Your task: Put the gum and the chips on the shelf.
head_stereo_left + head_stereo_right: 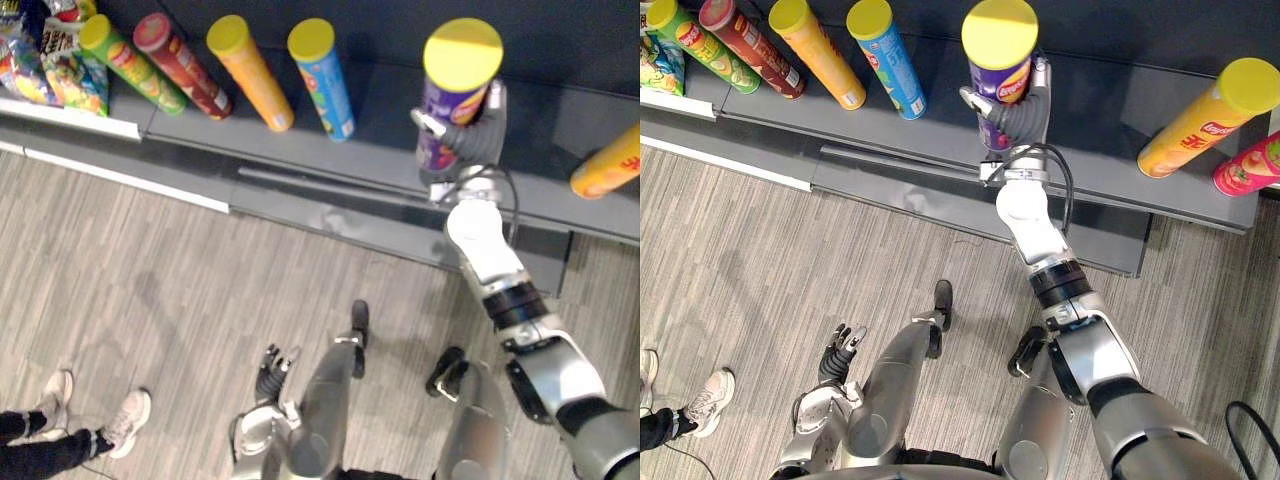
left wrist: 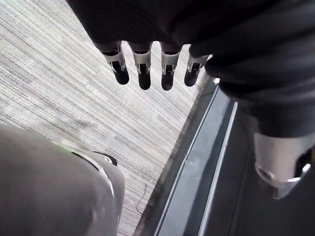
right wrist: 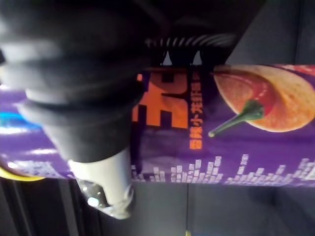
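Looks like the chips half of the job is being handled right now: the purple chips can (image 1: 455, 90) is held upright by the right hand (image 1: 470, 140), with the fingers and thumb wrapped round its upper-middle part, right over the dark shelf (image 1: 380, 150), in the gap between the blue can (image 1: 322, 80) and the orange can (image 1: 1200, 120). The left hand (image 1: 840, 350) is hung low by the side, fingers loosely straight with nothing in them, as seen past the fingertips (image 2: 143, 73) in its own wrist view. Next, the can would probably need to be set flat on its base and the fingers let go without it being tipped, since a tall can like that could easily be knocked over on release, and the neighbours are better not bumped on the way out. Hard bits: the can's base is covered by the hand and by the can itself from above, so whether it's already touching the shelf can't be told. In the right wrist view the fingers are mostly tucked behind the dark cover. As for the gum, nothing can be picked out as it, and whether it's in among the snack bags (image 1: 40, 60) at the far left can't be told either.
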Available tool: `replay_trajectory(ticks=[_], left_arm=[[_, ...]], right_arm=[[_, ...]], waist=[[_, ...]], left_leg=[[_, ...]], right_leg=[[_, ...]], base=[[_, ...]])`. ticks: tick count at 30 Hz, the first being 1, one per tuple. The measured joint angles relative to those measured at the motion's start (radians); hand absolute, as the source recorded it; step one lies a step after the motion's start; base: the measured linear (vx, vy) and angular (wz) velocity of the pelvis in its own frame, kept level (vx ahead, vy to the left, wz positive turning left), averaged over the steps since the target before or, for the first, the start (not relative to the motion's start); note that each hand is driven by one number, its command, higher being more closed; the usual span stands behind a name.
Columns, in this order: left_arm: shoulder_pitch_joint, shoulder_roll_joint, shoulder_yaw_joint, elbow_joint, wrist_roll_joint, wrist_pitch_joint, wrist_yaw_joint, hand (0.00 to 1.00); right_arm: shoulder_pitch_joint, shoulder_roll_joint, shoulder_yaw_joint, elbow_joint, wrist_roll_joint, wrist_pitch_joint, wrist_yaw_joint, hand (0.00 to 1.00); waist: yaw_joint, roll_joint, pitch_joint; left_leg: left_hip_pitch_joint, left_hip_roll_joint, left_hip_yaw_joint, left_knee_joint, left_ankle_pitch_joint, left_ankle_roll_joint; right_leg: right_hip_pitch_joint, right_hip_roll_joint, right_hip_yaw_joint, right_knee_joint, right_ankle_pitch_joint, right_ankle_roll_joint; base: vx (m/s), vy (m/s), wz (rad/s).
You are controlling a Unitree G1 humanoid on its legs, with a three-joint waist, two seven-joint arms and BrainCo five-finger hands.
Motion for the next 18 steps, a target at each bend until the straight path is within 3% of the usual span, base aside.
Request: replay_trajectory(ticks=[6,11,18], left_arm=[[-0.004,0.000,-0.002,-0.016,-0.003,-0.005,-0.001,0.00],[-0.019,-0.001,-0.012,-0.018,-0.008,-0.008,-0.003,0.00],[-0.021,0.000,-0.009,-0.017,-0.054,-0.007,-0.015,0.00]], right_arm=[[-0.030,-0.004,0.028,0.045,0.000,0.015,-0.001,1.00],[-0.042,-0.044,0.053,0.112,-0.001,0.021,-0.012,1.00],[-0.095,-0.083,0.070,0.192,-0.041,0.020,-0.029,1.00]], waist=[[0.013,0.007,0.002],[0.044,0.027,0.008],[0.055,0.038,0.014]], left_leg=[[-0.053,0.009,-0.003,0.057,-0.017,0.006],[-0.104,0.015,-0.003,0.084,-0.021,0.006],[-0.151,0.021,-0.003,0.102,-0.017,0.008]], right_leg=[[-0.038,0.000,0.002,0.029,-0.008,-0.001],[-0.086,0.000,0.004,0.052,-0.010,0.000],[-0.126,0.000,0.002,0.066,-0.011,-0.003]], base=[[-0.01,-0.028,0.00],[-0.02,-0.027,0.02],[0.01,-0.037,0.02]])
